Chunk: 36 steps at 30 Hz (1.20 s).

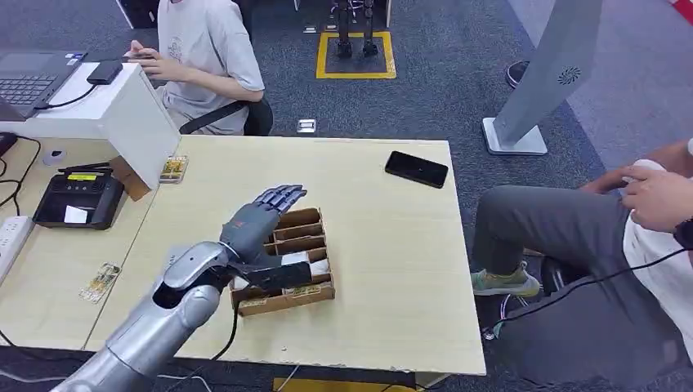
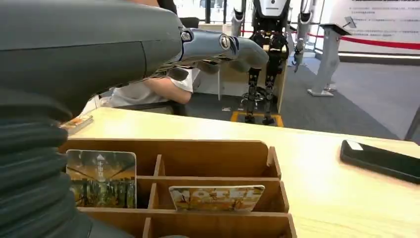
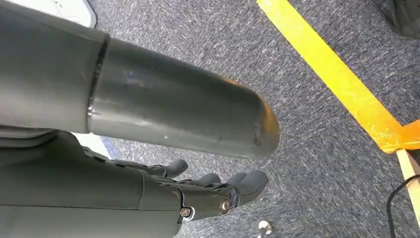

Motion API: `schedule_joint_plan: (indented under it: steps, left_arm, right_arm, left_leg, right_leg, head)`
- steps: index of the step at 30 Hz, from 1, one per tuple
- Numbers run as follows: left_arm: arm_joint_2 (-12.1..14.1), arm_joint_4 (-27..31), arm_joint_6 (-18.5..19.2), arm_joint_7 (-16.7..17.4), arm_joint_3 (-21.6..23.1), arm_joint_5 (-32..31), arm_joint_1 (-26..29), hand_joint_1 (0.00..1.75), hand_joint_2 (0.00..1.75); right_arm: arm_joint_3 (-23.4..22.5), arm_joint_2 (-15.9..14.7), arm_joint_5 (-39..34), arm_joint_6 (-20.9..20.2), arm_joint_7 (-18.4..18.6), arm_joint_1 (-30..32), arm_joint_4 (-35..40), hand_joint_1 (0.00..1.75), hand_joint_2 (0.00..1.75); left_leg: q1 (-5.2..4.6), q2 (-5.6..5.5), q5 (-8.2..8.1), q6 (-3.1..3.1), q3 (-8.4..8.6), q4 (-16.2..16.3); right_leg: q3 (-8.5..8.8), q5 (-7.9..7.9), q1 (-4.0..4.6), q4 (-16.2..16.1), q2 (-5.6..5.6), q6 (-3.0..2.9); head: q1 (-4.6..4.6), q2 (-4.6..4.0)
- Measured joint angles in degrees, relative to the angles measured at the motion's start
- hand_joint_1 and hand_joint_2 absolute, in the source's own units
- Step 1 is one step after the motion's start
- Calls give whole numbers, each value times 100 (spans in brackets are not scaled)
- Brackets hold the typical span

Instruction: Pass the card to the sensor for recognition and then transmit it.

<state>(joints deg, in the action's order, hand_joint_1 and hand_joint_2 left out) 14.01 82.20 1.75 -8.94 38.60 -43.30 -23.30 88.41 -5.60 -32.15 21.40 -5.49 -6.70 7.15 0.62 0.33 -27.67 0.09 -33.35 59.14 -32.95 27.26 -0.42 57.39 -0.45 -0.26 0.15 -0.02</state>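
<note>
Card (image 2: 216,198) with unreadable print stands in wooden box (image 2: 208,158) under left hand (image 1: 255,216)

No text can be read anywhere (the white board (image 2: 381,20) carries lines too small to read).

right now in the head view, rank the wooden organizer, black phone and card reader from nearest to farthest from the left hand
1. wooden organizer, directly under the left hand
2. card reader, off to its left
3. black phone, far right of the table
</note>
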Motion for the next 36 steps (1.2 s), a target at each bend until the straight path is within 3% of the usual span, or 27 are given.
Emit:
schedule_joint_plan:
  steps: [25,26,27,28,36]
  left_arm:
    - [-81,-146,-20,2,7,-31,21,0,175]
    - [-79,-146,-24,7,7,-35,21,26,175]
    - [-79,-146,-37,7,7,-42,21,175,175]
    - [-81,-146,-42,7,7,-42,21,169,175]
    - [-77,-146,-41,7,7,-59,21,175,175]
  right_arm:
    - [50,0,4,-7,13,-26,0,0,0]
    - [50,0,4,-4,13,-26,0,0,0]
    - [50,0,5,-4,13,-26,0,0,0]
    - [50,0,4,-4,13,-27,0,0,0]
    - [50,0,6,-2,0,-30,0,0,0]
  left_leg:
    - [0,0,0,0,0,0]
    - [0,0,0,0,0,0]
    - [0,0,0,0,0,0]
    - [0,0,0,0,0,0]
    - [0,0,0,0,0,0]
  right_leg:
    - [0,0,0,0,0,0]
    - [0,0,0,0,0,0]
    - [0,0,0,0,0,0]
    - [0,0,0,0,0,0]
    - [0,0,0,0,0,0]
  head:
    - [2,0]
    - [0,0]
    - [0,0]
    - [0,0]
    - [0,0]
